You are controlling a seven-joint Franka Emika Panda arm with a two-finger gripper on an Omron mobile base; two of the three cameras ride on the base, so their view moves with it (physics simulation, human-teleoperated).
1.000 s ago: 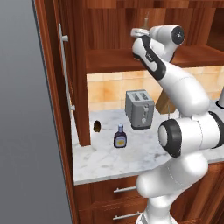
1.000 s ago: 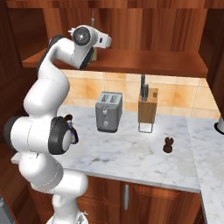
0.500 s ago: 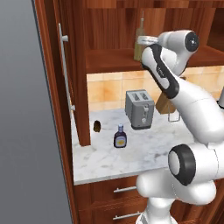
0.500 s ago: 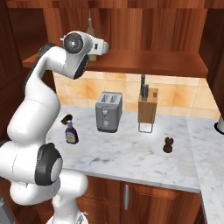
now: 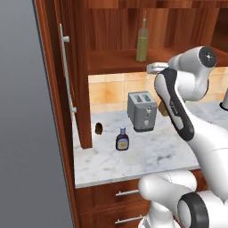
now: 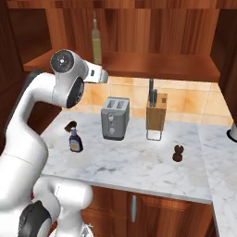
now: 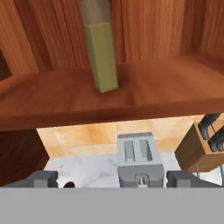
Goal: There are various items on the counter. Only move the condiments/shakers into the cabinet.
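Oil bottle (image 7: 101,52) stands upright on cabinet shelf (image 7: 144,89), above & just ahead of the gripper (image 7: 107,178) (jaws spread wide, nothing between them), w/ toaster (image 7: 139,161) on counter (image 5: 147,153) below.

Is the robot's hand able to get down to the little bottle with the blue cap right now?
Probably yes. The small bottle stands alone on the marble counter, apart from the toaster, with nothing over it. The gripper is open and holds nothing, up by the cabinet shelf, so it would need to swing down.
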